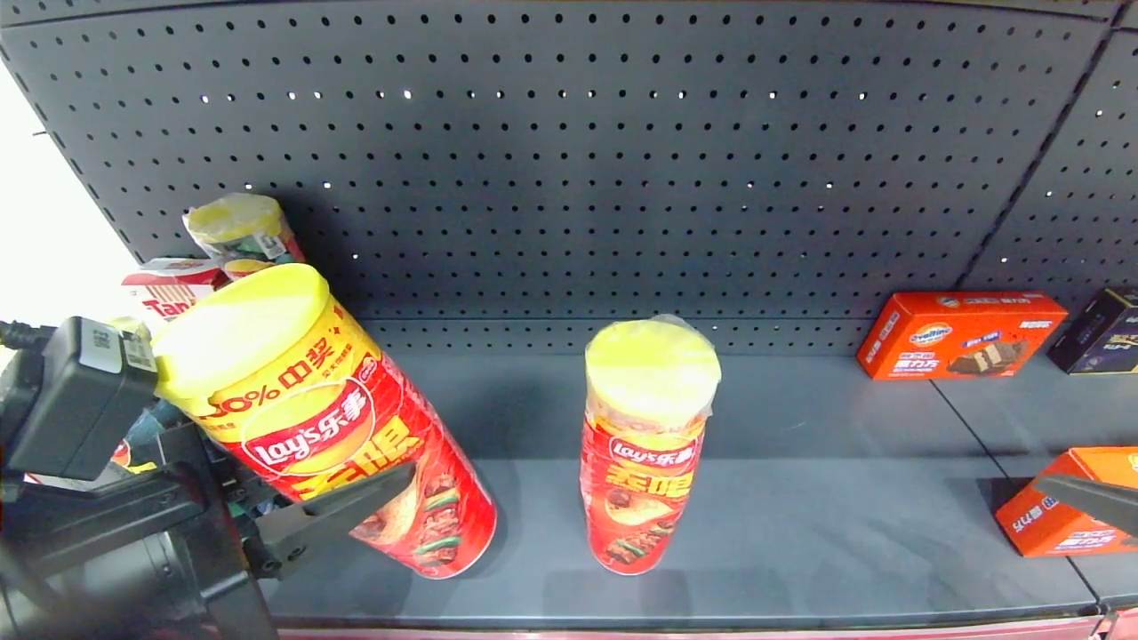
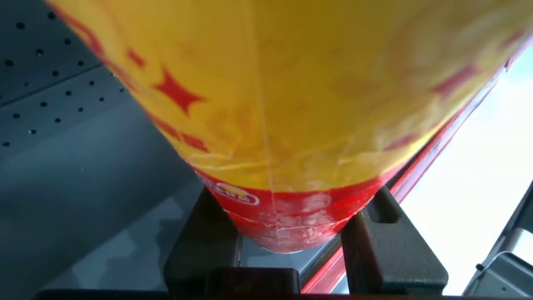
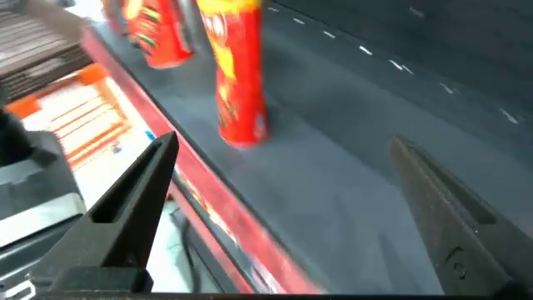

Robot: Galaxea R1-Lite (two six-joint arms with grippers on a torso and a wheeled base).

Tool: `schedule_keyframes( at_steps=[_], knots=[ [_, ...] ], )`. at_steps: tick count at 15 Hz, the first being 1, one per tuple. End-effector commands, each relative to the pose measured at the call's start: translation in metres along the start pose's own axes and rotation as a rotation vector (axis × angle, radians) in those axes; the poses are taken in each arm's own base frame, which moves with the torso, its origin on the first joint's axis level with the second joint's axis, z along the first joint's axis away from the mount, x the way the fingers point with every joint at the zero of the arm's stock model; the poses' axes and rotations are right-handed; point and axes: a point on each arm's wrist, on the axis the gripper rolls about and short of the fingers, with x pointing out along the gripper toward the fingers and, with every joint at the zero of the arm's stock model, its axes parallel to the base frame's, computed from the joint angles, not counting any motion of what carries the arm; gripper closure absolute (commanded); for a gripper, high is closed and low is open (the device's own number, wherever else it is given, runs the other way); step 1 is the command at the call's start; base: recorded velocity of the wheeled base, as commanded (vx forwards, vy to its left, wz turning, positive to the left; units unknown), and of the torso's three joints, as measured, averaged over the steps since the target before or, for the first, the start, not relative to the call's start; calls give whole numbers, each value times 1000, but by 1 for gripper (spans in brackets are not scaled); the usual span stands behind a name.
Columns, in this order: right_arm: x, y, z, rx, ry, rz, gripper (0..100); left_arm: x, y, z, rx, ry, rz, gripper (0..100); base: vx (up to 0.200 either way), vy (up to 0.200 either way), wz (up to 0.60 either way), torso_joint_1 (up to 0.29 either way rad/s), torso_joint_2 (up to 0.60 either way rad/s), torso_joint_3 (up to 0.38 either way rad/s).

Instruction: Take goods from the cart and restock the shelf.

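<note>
Left gripper [image 2: 293,250] has the tilted chip can [image 1: 329,418] clamped
Its lower body sits wedged between both fingers [image 2: 391,250]; right gripper [image 3: 283,146] is wide open, empty.

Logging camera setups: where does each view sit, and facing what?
Head: on the head, facing down at shelf; left gripper grips tilted can.
Left wrist: on left arm, facing that can between its fingers.
Right wrist: on right arm, past open right gripper along shelf.
Shared: head and right wrist show standing can.

Held chips can [image 2: 283,125] partly off-frame
</note>
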Motion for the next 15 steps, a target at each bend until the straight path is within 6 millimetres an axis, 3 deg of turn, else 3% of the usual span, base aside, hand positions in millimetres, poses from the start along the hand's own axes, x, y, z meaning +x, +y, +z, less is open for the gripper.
schedule_keyframes(
  at_steps=[1, 5, 10, 15],
  knots=[
    [-42, 10, -11, 3, -76, -110, 0, 0, 0, 0, 5, 0, 0, 100, 0, 0, 0, 0, 0, 0],
    [-66, 19, -38, 18, -53, -180, 0, 3, 0, 0, 6, 3, -5, 100, 0, 0, 0, 0, 0, 0],
    [-93, 35, -106, 45, 31, -239, 0, 3, 0, 0, 7, 3, -6, 100, 0, 0, 0, 0, 0, 0],
    [-90, 40, -104, 59, 65, -492, 0, 2, 0, -2, 5, 7, -5, 100, 0, 0, 0, 0, 0, 0]
  ],
)
